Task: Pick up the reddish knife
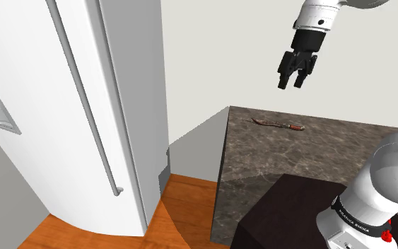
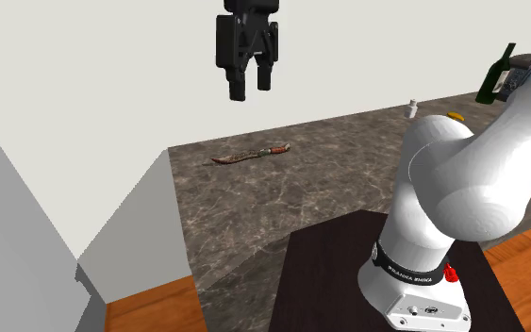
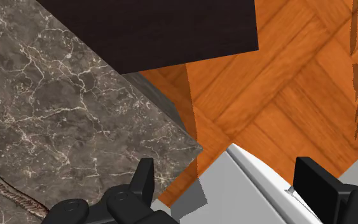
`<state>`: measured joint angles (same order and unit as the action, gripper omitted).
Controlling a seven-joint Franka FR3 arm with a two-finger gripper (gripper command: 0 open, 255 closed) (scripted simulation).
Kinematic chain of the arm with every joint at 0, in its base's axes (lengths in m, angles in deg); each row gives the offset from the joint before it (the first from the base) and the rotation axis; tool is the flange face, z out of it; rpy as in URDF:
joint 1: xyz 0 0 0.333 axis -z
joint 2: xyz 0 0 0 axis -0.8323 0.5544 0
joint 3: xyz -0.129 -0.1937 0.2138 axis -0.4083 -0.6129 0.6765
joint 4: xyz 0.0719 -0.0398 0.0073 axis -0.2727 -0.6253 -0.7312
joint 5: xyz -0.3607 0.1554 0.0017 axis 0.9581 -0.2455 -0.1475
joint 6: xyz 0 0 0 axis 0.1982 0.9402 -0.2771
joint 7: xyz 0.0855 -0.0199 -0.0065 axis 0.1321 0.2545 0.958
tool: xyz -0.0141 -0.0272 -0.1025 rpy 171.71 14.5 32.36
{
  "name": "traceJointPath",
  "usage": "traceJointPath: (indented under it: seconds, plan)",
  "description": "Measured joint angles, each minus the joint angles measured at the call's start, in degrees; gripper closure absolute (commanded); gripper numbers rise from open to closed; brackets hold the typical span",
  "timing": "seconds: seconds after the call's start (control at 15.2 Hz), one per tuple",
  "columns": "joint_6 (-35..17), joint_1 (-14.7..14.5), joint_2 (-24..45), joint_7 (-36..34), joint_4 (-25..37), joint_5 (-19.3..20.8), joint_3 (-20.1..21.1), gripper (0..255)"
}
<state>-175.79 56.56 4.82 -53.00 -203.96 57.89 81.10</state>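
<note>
Countertop [image 1: 310, 152] of dark, white-veined stone runs along a pale wall [image 1: 211, 56], with an orange wood floor [image 1: 186, 205] below its end. A tall white refrigerator [image 1: 34, 163] with a long grey handle stands on the shoulder view's left, apart from the counter. The arm's dark box stand [image 1: 289, 212] sits against the counter's near side.

The reddish knife [image 1: 278, 124] lies flat on the stone near the wall and close to the counter's end. Its reddish handle points to the shoulder view's right.

The black gripper [image 1: 292, 85] hangs high above the knife, well apart from it. Its fingers [image 3: 144, 181] are spread and nothing is between them.

In the second exterior view, a dark green bottle [image 2: 492, 75] and a small white jar [image 2: 410, 109] stand far along the counter. I cannot tell their contents.
</note>
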Motion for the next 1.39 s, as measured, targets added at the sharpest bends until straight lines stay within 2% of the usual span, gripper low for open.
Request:
traceJointPath:
  seconds: [0.13, 0.33, 0.73, 1.12, 1.39]
  plan:
    - [-0.6, 0.1, -0.2, 0.9, -0.8, 0.4, -0.5, 0]
    - [-3.0, 0.5, -0.8, 5.9, -4.1, 2.7, -3.2, 0]
    - [-9.2, 1.8, -0.3, 17.8, -10.1, 8.5, -10.2, 0]
    - [-17.6, 2.6, 5.7, 30.2, -12.0, 13.7, -18.2, 0]
    - [-23.5, 2.2, 11.8, 38.1, -11.4, 15.7, -23.4, 0]
